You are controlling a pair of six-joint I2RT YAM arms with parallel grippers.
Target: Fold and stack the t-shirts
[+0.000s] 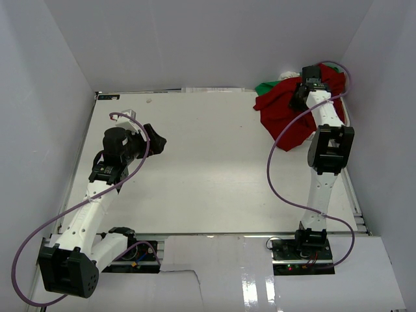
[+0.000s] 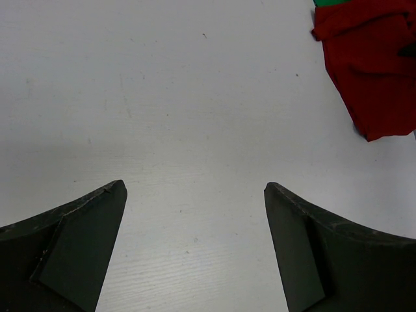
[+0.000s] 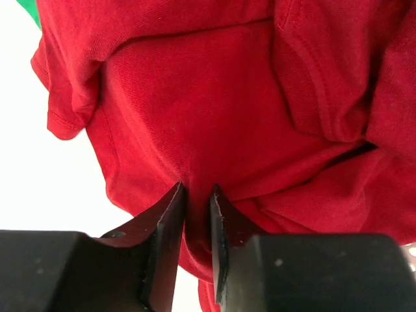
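The deep red t-shirt (image 1: 286, 114) lies crumpled at the table's far right corner; it also shows in the left wrist view (image 2: 374, 71) and fills the right wrist view (image 3: 214, 97). The bright green t-shirt (image 1: 265, 86) peeks out behind it, mostly hidden, with slivers in the left wrist view (image 2: 331, 2) and the right wrist view (image 3: 29, 13). My right gripper (image 1: 300, 97) is shut on a fold of the red t-shirt (image 3: 197, 195). My left gripper (image 1: 156, 140) is open and empty over bare table at the left (image 2: 195, 188).
The white table (image 1: 208, 169) is walled by white panels on the left, back and right. A purple cable (image 1: 276, 175) loops beside the right arm. A small white object (image 1: 128, 114) lies near the far left corner.
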